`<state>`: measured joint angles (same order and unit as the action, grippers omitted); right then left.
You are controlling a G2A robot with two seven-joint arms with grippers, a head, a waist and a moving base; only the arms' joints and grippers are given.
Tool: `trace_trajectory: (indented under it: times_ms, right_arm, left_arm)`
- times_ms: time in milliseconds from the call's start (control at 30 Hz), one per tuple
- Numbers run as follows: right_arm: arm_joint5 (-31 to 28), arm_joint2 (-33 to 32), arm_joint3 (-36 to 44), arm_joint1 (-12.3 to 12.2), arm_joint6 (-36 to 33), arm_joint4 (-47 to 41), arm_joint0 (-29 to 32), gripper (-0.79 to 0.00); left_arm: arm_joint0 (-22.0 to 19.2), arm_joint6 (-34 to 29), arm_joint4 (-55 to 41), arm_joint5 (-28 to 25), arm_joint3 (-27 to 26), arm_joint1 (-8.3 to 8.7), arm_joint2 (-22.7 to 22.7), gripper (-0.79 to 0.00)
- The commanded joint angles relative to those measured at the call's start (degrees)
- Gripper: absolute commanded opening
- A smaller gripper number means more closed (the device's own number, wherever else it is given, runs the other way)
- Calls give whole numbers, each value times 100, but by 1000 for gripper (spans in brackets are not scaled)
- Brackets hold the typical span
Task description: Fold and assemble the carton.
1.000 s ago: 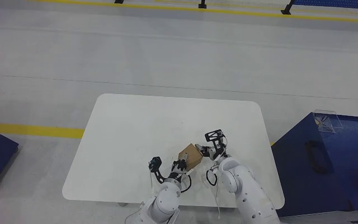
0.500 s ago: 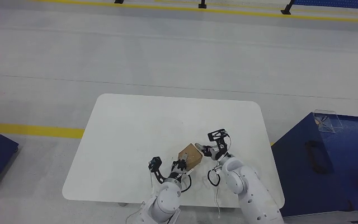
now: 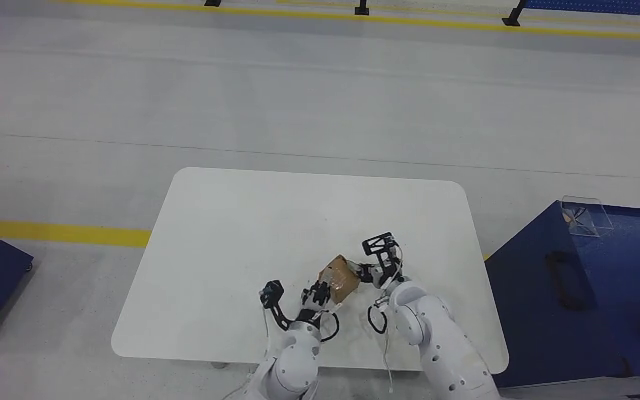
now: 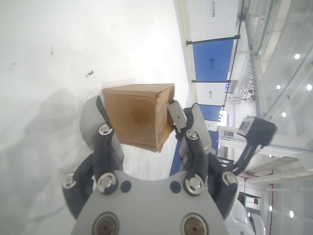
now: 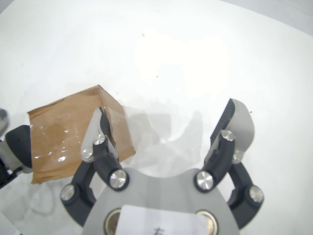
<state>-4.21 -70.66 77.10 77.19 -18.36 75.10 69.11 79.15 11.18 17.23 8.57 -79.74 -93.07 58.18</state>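
A small brown carton [image 3: 339, 277] sits tilted near the front edge of the white table [image 3: 250, 230]. In the left wrist view my left gripper [image 4: 137, 113] is opening around the carton [image 4: 137, 116], one finger by each of two opposite sides. In the right wrist view my right gripper [image 5: 166, 110] stands open beside the carton [image 5: 66, 133]; one fingertip [image 5: 101, 121] rests against the carton's taped side and the other [image 5: 232, 121] hangs over bare table. From above, the left gripper [image 3: 318, 292] is on the carton's near side and the right gripper [image 3: 370, 268] just to its right.
A dark blue cabinet [image 3: 570, 290] stands off the table's right edge. The table's front edge runs close behind both arms. Bare table surface stretches to the left of the carton and beyond it.
My right gripper has shifted a little left, up against the carton. The left arm has edged slightly left with its gripper opening around the carton.
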Motion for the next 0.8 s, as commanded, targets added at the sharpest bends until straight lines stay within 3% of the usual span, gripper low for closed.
trace_trajectory:
  times_ms: [0,33,300,567,767]
  right_arm:
    - [-96,-79,65,-16,26,-78,30,0]
    - [-148,-130,102,-26,33,-126,53,0]
    - [-33,-529,343,-77,96,-469,213,0]
    - [49,-524,51,-79,-116,-491,84,0]
    - [53,-307,-216,-56,-96,-234,-156,0]
  left_arm:
    - [156,306,618,-556,-148,61,14,0]
    - [266,520,749,-790,-159,75,19,0]
    - [218,498,1037,-793,-148,97,23,0]
    - [-96,1223,5344,-736,394,385,-118,0]
    - [-205,494,7262,-864,605,569,-180,0]
